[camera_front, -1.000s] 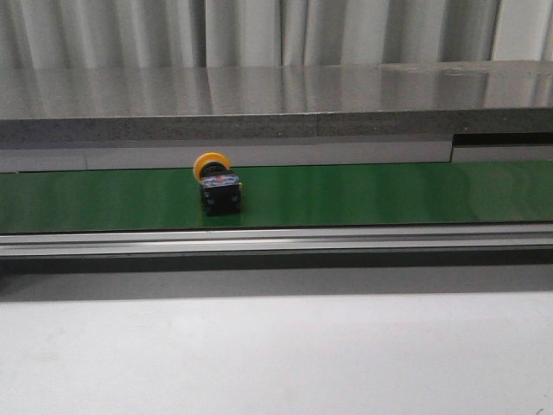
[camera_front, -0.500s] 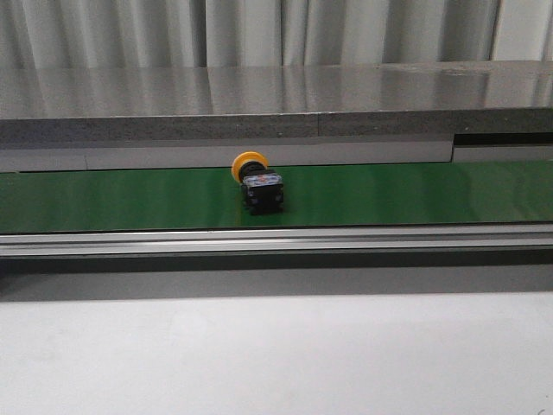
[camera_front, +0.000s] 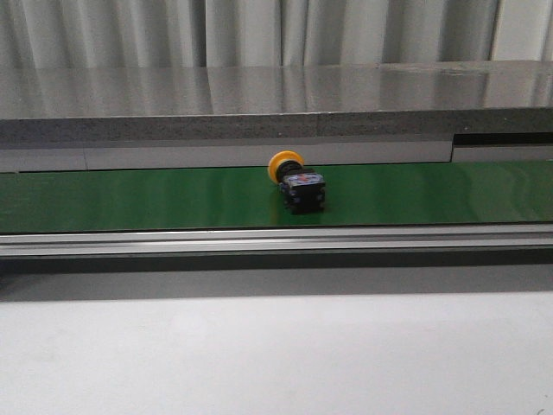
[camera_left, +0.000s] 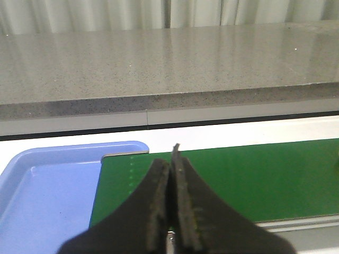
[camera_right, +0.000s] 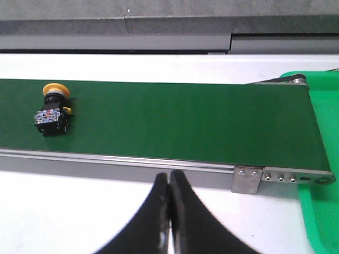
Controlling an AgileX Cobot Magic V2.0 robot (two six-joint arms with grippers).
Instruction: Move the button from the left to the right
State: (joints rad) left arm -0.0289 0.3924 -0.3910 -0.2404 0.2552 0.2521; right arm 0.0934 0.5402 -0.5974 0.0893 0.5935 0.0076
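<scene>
The button [camera_front: 296, 183], with a yellow-orange mushroom cap and a black body with blue and red marks, lies on its side on the green conveyor belt [camera_front: 130, 201] near the middle of the front view. It also shows in the right wrist view [camera_right: 53, 109], far from my right gripper [camera_right: 169, 177], which is shut and empty over the white table, in front of the belt's rail. My left gripper [camera_left: 172, 159] is shut and empty over the belt's left end [camera_left: 238, 180]. Neither arm shows in the front view.
A blue tray [camera_left: 47, 185] sits at the belt's left end. A green tray [camera_right: 320, 159] sits at the belt's right end. A metal rail [camera_front: 276, 240] runs along the belt's front. A grey stone counter [camera_front: 276, 99] runs behind it.
The button has travelled to the right along the belt, from left of centre to about the middle. No arm is seen moving in the front view.
</scene>
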